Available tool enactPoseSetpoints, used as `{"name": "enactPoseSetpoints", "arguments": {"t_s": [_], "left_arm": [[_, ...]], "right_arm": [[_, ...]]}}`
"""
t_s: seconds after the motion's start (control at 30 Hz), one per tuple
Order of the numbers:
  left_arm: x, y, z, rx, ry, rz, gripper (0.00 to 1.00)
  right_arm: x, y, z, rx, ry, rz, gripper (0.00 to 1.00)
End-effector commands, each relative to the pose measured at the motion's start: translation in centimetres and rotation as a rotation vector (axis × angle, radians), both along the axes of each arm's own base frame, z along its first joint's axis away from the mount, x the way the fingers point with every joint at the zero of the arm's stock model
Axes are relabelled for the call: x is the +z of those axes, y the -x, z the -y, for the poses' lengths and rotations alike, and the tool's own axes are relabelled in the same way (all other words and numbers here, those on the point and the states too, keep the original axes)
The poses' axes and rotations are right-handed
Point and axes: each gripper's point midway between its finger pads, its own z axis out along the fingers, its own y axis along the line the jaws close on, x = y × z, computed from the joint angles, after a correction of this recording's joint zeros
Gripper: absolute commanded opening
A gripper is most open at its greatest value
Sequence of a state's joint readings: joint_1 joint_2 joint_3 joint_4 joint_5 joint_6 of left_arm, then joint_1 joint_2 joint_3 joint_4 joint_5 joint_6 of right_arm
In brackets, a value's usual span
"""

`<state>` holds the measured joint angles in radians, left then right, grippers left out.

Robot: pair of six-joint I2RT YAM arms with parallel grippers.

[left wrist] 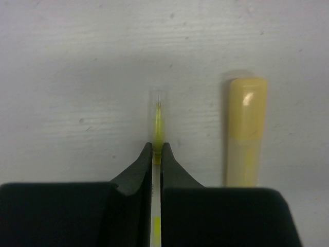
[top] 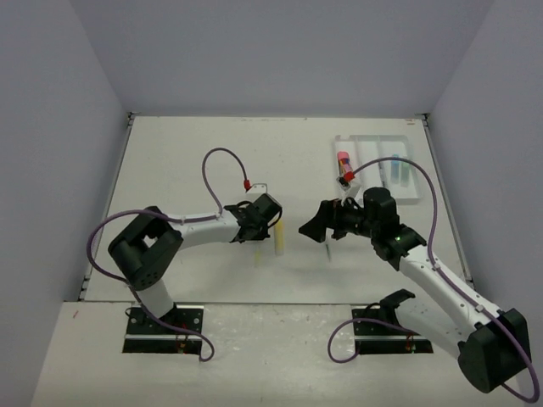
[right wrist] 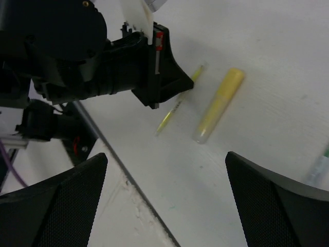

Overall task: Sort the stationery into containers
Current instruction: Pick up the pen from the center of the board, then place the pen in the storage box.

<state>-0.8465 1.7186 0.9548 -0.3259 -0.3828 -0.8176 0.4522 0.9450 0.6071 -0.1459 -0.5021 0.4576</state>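
Left fingers [left wrist: 138, 172] pinched shut on thin yellow pen [left wrist: 158, 126], low against tabletop [left wrist: 77, 77]. Yellow marker [left wrist: 247, 134] loose, just right of them. Right fingers [right wrist: 272, 206] spread wide, empty. Tray [top: 373, 153] holds pink-capped tube [top: 344, 159] plus blue and mint bars [top: 399, 171]. Pen and marker not yet sorted.

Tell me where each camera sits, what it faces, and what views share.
Top external: above, behind the bases; looks down on table, tray, both arms.
Left wrist: looks along left gripper, shut on thin pen.
Right wrist: above open right gripper, facing the left one.
Shared: both wrist views show pen, yellow marker.
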Motion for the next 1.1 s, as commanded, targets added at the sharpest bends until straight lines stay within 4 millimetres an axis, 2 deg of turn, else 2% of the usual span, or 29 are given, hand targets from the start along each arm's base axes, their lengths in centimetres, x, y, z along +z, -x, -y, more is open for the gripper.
{"name": "enactPoseSetpoints", "arguments": {"t_s": [0.0, 0.07, 0.1, 0.13, 0.17, 0.23, 0.3, 0.37, 0.47, 0.67, 0.7, 0.8, 0.83, 0.87, 0.9, 0.93, 0.97, 1.0, 1.07], "left_arm": [[4.5, 0.5, -1.4, 0.022, 0.084, 0.080, 0.00], [8.6, 0.4, -0.6, 0.011, 0.218, 0.171, 0.00], [11.3, 0.9, -0.2, -0.009, 0.319, 0.225, 0.00], [12.8, 0.8, 0.8, -0.032, 0.401, 0.255, 0.00], [14.3, 0.8, 1.2, -0.044, 0.462, 0.296, 0.00], [17.4, 2.0, 1.8, -0.085, 0.628, 0.368, 0.00], [20.0, 2.3, 2.8, -0.124, 0.745, 0.427, 0.00], [21.1, 3.0, 3.3, -0.161, 0.802, 0.432, 0.00], [21.4, 3.4, 3.6, -0.182, 0.833, 0.429, 0.00], [21.5, 3.8, 3.5, -0.191, 0.853, 0.436, 0.00], [21.5, 3.8, 3.5, -0.192, 0.855, 0.436, 0.00], [21.7, 3.9, 3.4, -0.197, 0.856, 0.442, 0.01], [21.8, 3.7, 3.3, -0.191, 0.847, 0.448, 0.26], [21.6, 3.5, 3.0, -0.170, 0.818, 0.442, 0.56], [20.9, 3.2, 2.3, -0.134, 0.766, 0.424, 0.91], [20.2, 2.7, 1.2, -0.079, 0.694, 0.408, 1.00], [19.8, 2.4, -0.2, -0.018, 0.617, 0.396, 1.00], [19.6, 2.0, -1.6, 0.043, 0.553, 0.393, 1.00], [20.2, 1.2, -5.3, 0.176, 0.408, 0.433, 1.00]], "right_arm": [[2.7, 2.7, -4.8, 0.274, -0.261, 0.042, 0.98], [1.6, 2.1, -5.5, 0.242, -0.223, 0.048, 0.95], [1.5, 2.1, -6.5, 0.233, -0.218, 0.077, 0.89], [1.2, 2.7, -7.3, 0.255, -0.225, 0.061, 0.82], [1.6, 2.8, -7.7, 0.261, -0.242, 0.074, 0.79], [2.0, 2.7, -9.4, 0.256, -0.254, 0.099, 0.68], [2.2, 2.8, -10.4, 0.260, -0.251, 0.117, 0.66], [2.9, 3.2, -11.9, 0.291, -0.262, 0.128, 0.65], [3.5, 3.1, -13.1, 0.310, -0.274, 0.124, 0.60], [4.1, 2.8, -13.9, 0.305, -0.305, 0.117, 0.55], [4.0, 2.6, -13.9, 0.294, -0.301, 0.114, 0.46], [3.3, 1.4, -13.7, 0.232, -0.259, 0.103, 0.00], [3.0, 1.0, -13.6, 0.208, -0.239, 0.099, 0.00], [2.5, 0.5, -13.2, 0.178, -0.209, 0.097, 0.00], [1.9, -0.1, -12.6, 0.141, -0.166, 0.097, 0.00], [0.7, -1.5, -11.2, 0.062, -0.078, 0.082, 0.00], [-0.4, -3.2, -9.1, -0.032, 0.018, 0.066, 0.00], [-0.5, -5.5, -6.5, -0.137, 0.088, 0.057, 0.00], [-2.8, -7.6, -0.4, -0.299, 0.283, -0.013, 0.00]]}}
